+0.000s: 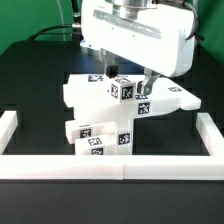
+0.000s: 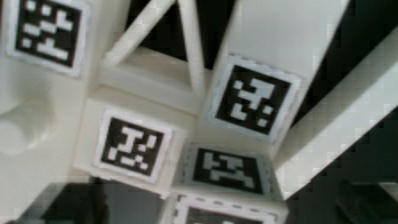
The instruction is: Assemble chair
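The chair is a cluster of matte-white parts with black-and-white tags in the middle of the table. A flat slab lies on the exterior view's left and another slab on its right. Tagged blocks stand below them. My gripper hangs from the arm straight over the cluster, its fingers on both sides of a small tagged block. In the wrist view the tagged parts fill the frame, and one tagged piece runs down between the dark fingers, which look closed on it.
A low white border wall runs along the front and up both sides. The table surface is black. The large white arm body is above the cluster.
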`<state>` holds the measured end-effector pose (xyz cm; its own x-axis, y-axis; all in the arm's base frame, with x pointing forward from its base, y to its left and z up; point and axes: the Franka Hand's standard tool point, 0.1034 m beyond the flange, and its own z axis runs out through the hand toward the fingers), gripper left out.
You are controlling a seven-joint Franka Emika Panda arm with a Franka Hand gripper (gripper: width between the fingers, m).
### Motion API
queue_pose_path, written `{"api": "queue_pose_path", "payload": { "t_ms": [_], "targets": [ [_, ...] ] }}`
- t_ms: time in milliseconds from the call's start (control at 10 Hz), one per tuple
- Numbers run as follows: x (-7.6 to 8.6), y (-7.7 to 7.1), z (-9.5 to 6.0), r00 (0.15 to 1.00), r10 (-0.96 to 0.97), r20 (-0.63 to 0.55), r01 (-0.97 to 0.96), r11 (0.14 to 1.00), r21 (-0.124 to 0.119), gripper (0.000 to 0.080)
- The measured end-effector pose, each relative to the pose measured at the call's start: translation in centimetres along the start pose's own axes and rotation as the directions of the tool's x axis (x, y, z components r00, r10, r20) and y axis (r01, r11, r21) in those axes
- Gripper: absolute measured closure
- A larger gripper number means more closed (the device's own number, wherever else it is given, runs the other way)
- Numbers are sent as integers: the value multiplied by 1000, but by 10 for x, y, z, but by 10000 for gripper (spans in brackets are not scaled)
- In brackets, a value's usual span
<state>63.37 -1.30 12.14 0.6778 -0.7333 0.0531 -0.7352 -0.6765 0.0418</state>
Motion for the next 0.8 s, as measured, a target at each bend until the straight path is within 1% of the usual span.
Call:
{"api": "queue_pose_path", "payload": {
  "t_ms": [200, 300, 400, 800],
  "targets": [
    [0, 0, 0, 992, -128, -1, 128, 992, 0, 153],
    [1, 1, 0, 971, -239, -3, 239, 971, -5, 150],
    [1, 2, 1, 940, -342, -6, 342, 939, -15, 150],
    [1, 1, 1, 797, -604, -4, 604, 797, -16, 150]
  ]
}}
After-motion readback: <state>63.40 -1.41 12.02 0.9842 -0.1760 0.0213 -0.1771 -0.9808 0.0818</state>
